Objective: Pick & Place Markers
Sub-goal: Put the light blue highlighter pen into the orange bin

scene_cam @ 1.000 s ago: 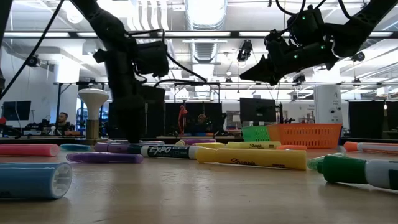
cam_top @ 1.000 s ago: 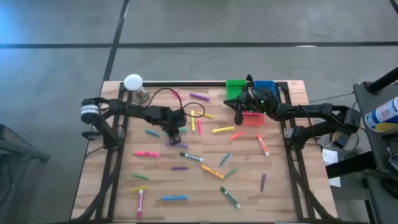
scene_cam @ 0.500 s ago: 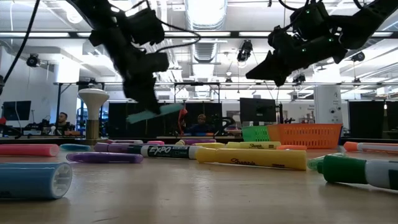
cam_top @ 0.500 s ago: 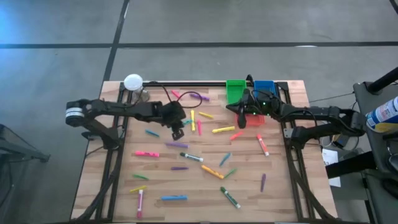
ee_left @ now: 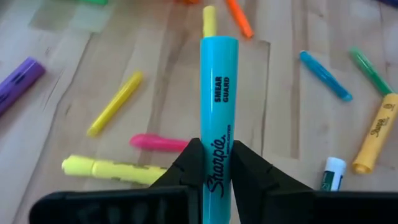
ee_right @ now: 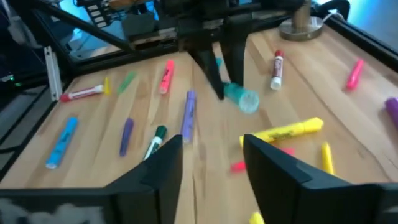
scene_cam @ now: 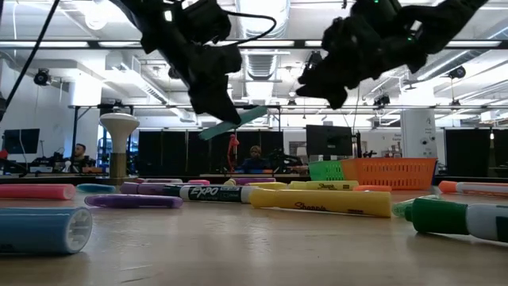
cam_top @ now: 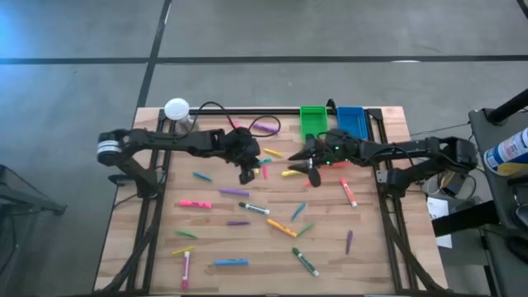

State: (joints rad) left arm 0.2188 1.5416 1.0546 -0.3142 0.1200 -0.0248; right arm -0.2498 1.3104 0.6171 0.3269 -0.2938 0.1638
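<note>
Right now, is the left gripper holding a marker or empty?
Holding: the left gripper is shut on a teal marker, which sticks out between its fingers, lifted above the table.

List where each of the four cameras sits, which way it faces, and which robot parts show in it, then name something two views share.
High view: above the table, looking straight down; both arms show.
Low view: at tabletop height, looking level into the room; both arms hang from above.
Left wrist view: on the left arm, looking past the left end effector, shut on a teal marker.
Right wrist view: on the right arm, looking past the open right end effector across the table.
Shared: the teal marker also shows in the low and right wrist views.
</note>
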